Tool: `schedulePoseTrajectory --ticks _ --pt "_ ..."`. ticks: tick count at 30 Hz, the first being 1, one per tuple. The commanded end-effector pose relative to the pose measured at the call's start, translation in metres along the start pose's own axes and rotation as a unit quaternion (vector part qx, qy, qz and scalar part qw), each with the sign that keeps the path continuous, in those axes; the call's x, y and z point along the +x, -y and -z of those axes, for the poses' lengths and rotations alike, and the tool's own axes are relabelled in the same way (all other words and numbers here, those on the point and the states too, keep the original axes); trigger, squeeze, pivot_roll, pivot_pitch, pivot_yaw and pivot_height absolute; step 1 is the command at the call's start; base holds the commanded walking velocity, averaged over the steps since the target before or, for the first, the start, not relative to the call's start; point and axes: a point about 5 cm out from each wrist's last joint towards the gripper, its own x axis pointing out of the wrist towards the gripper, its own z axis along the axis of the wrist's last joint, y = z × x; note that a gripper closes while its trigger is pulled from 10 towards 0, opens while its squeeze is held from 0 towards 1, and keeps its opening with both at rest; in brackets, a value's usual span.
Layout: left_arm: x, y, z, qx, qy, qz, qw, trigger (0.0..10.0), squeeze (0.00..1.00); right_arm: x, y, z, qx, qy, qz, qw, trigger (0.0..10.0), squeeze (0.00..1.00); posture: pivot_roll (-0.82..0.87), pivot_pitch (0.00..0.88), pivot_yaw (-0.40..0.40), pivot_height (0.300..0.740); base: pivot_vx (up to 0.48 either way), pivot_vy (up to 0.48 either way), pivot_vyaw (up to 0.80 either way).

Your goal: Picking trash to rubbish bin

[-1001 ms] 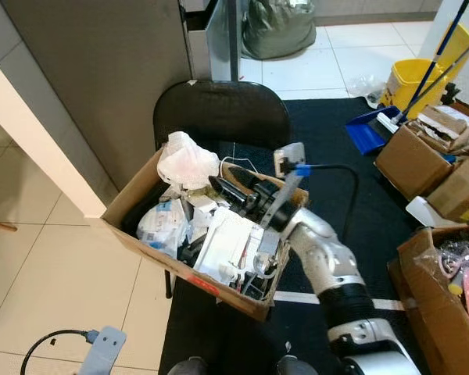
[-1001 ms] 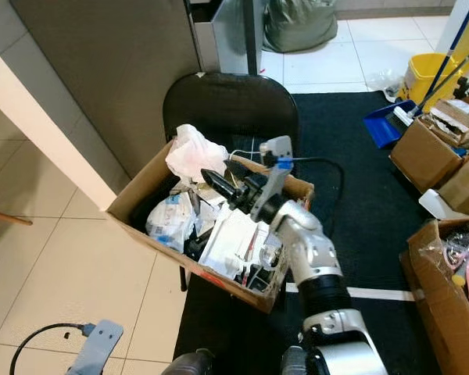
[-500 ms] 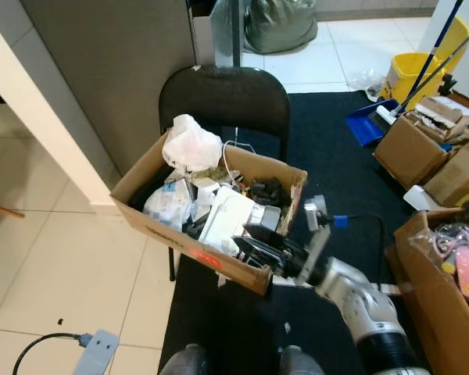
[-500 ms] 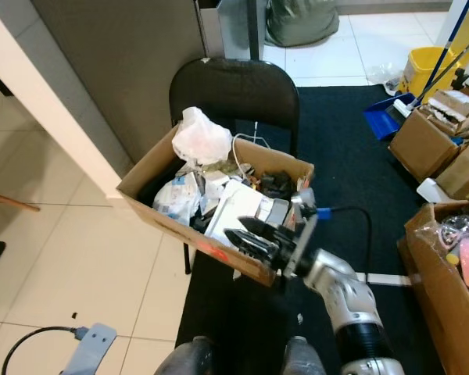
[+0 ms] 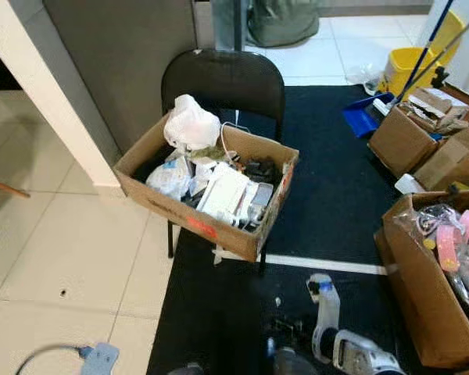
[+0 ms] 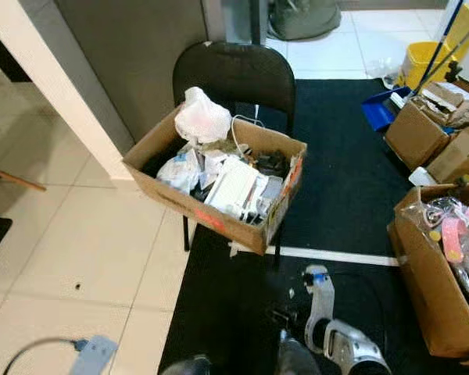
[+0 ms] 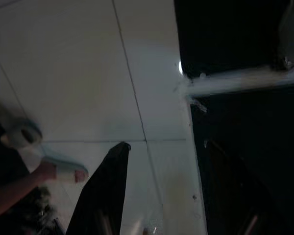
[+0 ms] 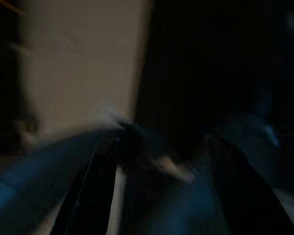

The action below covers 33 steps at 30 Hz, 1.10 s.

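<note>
Evenly bright indoor head views, slight softness at edges, dim left wrist view, dark motion-blurred right wrist view

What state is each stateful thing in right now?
Trash box: open, full, resting on the chair.
Chair: upright, seat taken up by the box.
Right box: open, holding pink items.
Right gripper: low over the black mat, fingers unclear.
Left gripper: fingers apart, holding nothing, over the floor.
</note>
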Motion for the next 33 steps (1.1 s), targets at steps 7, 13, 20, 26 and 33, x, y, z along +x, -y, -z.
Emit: schedulePoseTrajectory --ticks 7,13,20,26,33 --pt "0.000 0.000 -0.001 -0.005 -0.010 0.002 1.000 10.0 0.00 -0.006 0.010 0.052 0.004 -0.072 0.095 0.993 10.0 0.00 0.04 0.128 0.106 0.740 0.000 0.000 0.00" --pt "0.000 0.018 0.017 -0.003 -0.021 0.017 1.000 10.0 0.00 -0.009 0.009 0.069 0.003 -0.106 0.110 0.988 10.0 0.00 0.03 0.127 0.098 0.740 0.000 0.000 -0.13" --pt "-0.002 0.020 0.029 -0.002 -0.029 0.020 0.999 10.0 0.00 -0.012 0.011 0.078 0.003 -0.116 0.126 0.985 10.0 0.00 0.03 0.129 0.093 0.740 0.000 0.000 -0.80" --pt "-0.005 0.002 0.032 0.001 -0.034 0.010 0.999 10.0 0.00 -0.014 0.012 0.080 0.005 -0.118 0.129 0.985 10.0 0.00 0.03 0.129 0.093 0.740 0.000 0.000 -0.80" --pt "-0.001 0.007 0.012 0.009 -0.020 0.012 1.000 10.0 0.00 -0.015 0.012 0.083 -0.003 -0.124 0.128 0.984 10.0 0.00 0.03 0.129 0.093 0.740 0.000 0.000 -0.80"
